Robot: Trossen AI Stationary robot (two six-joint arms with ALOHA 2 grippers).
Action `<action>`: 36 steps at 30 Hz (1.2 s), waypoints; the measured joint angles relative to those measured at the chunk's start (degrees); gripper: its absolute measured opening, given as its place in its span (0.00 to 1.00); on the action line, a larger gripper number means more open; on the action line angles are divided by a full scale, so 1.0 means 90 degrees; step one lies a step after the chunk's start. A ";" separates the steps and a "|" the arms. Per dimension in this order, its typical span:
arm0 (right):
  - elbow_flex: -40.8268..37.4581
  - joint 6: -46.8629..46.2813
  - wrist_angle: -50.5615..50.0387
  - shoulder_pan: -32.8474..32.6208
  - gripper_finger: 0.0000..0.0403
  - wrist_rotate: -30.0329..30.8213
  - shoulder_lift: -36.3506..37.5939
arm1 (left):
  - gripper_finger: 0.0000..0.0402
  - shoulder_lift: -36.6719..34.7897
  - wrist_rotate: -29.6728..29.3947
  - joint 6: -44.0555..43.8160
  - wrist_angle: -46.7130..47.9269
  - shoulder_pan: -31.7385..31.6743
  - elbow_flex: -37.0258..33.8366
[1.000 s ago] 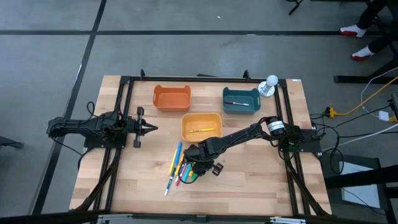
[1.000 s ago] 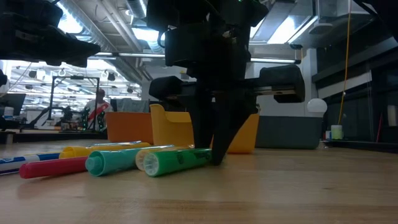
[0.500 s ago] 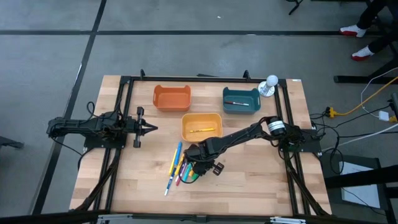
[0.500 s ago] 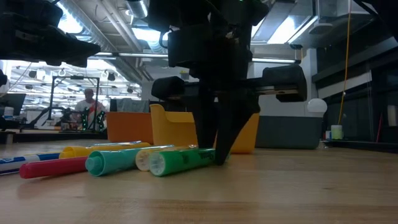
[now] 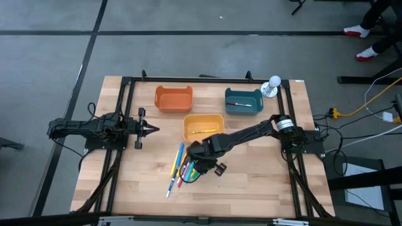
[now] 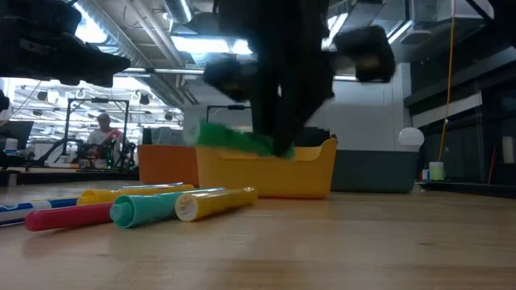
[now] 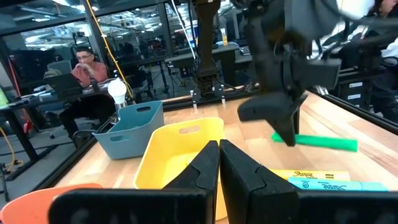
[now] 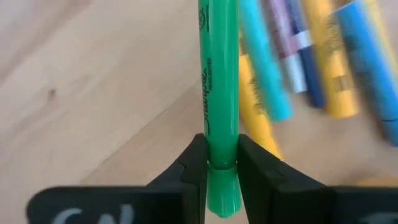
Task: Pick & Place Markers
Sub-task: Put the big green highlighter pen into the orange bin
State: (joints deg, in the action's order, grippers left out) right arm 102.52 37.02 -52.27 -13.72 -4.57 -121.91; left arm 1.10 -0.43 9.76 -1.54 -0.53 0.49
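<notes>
My right gripper (image 5: pixel 201 166) hangs over the marker pile, near the yellow bin (image 5: pixel 203 127), and is shut on a green marker (image 8: pixel 219 93). The low view shows that marker (image 6: pixel 234 138) in the air above the table. Several other markers (image 5: pixel 179 169) lie flat on the wood in yellow, teal, blue and red; the low view shows a yellow one (image 6: pixel 216 203), a teal one (image 6: pixel 153 208) and a red one (image 6: pixel 68 216). My left gripper (image 5: pixel 154 130) waits shut at the table's left side, touching nothing. My right gripper pinches the green marker between its two fingers (image 8: pixel 193 168) near one end, at a ridge in the barrel (image 8: pixel 221 163). The fingers come from above, pointing down, and lie across the marker. The marker is lifted clear, roughly level with a slight tilt, its long part (image 7: pixel 323 143) sticking out to one side.
A yellow marker (image 5: pixel 204 131) lies in the yellow bin. The teal bin (image 5: pixel 243 100) holds a red marker (image 5: pixel 239 103). The orange bin (image 5: pixel 173 98) stands at the far left. A white ball-shaped object (image 5: pixel 274 81) sits at the far right corner. Bare wood lies toward the near edge.
My right gripper has risen, staying shut on the green marker. The green marker, which lay on the table beside the yellow marker, is now lifted clear to about the bin rim's height. The other markers have stayed in place.
</notes>
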 joint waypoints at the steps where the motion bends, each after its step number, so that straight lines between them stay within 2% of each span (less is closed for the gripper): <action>1: 0.0124 -0.0075 -0.0016 0.0000 0.16 -0.0001 0.0010 | 0.03 0.0000 0.0000 0.0000 0.0012 0.0000 0.0000; 17: 0.2060 -0.0589 -0.0090 0.0068 0.16 0.0007 0.0010 | 0.03 0.0000 0.0000 0.0000 0.0004 0.0001 0.0000; 24: 0.2740 -0.0748 -0.0297 0.0144 0.16 0.0435 0.0010 | 0.02 0.0002 0.0000 0.0000 0.0004 0.0002 0.0000; 36: 0.2951 -0.1804 -0.0222 0.0572 0.16 0.0436 0.0042 | 0.02 0.0002 0.0000 0.0000 0.0007 0.0002 0.0000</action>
State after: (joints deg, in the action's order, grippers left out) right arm 129.08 20.78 -54.27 -8.56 -0.64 -121.54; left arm 1.12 -0.43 9.76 -1.48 -0.52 0.49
